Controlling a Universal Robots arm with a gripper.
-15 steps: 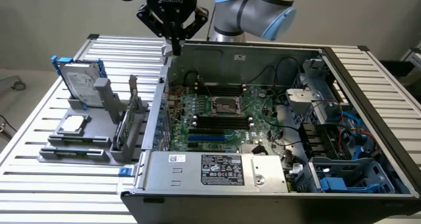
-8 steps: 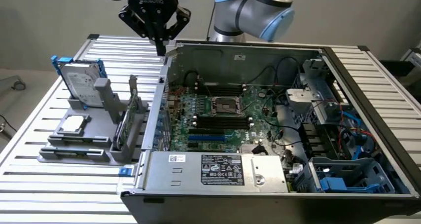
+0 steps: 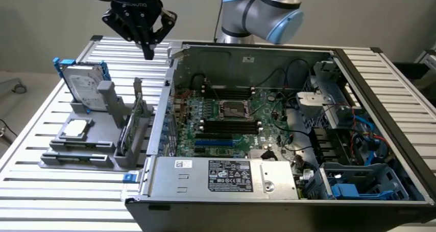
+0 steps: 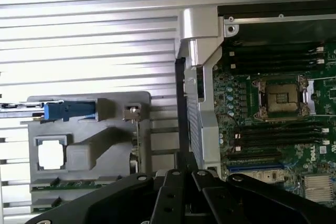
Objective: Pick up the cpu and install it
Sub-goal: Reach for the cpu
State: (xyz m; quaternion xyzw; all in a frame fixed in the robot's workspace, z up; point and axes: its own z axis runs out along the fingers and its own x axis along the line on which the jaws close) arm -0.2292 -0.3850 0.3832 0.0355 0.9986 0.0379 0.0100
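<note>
Robot arm's end effector (image 3: 148,52) hovers above a slatted table (image 3: 41,191), beside an open computer case (image 3: 160,135).
The end effector is clenched shut and grips nothing, high over the table beside the case. The cpu (image 3: 75,129) lies flat in a grey holder (image 3: 102,158) on the table, at the exterior view's left, well apart from the end effector. The motherboard socket (image 3: 234,109) sits mid-board.

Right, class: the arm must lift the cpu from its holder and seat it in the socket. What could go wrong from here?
1. The cpu lies flat in a recess of the grey holder; the shut gripper may fail to catch its edges.
2. The upright hard drive stands close by and could be clipped.
3. The socket sits low inside the case; a tilted cpu might damage it.
</note>
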